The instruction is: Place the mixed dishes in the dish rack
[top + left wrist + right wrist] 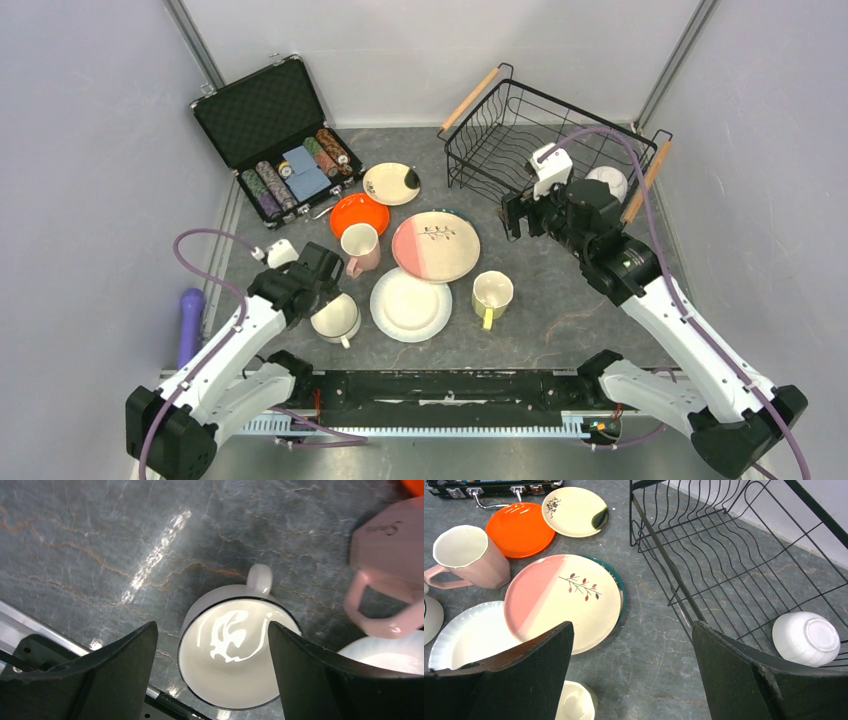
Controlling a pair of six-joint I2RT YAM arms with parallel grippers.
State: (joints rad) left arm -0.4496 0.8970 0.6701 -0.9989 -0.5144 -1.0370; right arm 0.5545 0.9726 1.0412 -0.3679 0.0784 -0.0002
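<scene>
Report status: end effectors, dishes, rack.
Left end effector open over white mug. Right end effector open, empty, beside dish rack. Small white bowl racked; rest on table.

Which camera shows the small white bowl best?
Right wrist: the small white bowl is close and unobstructed, its base showing, inside the dish rack. Top external shows it only small. Left wrist does not show it.

Left fingers [115, 675] are spread wide, pointing down at a slant. Right fingers [734, 680] are also parted, the right arm [680, 320] stretched farther forward.
</scene>
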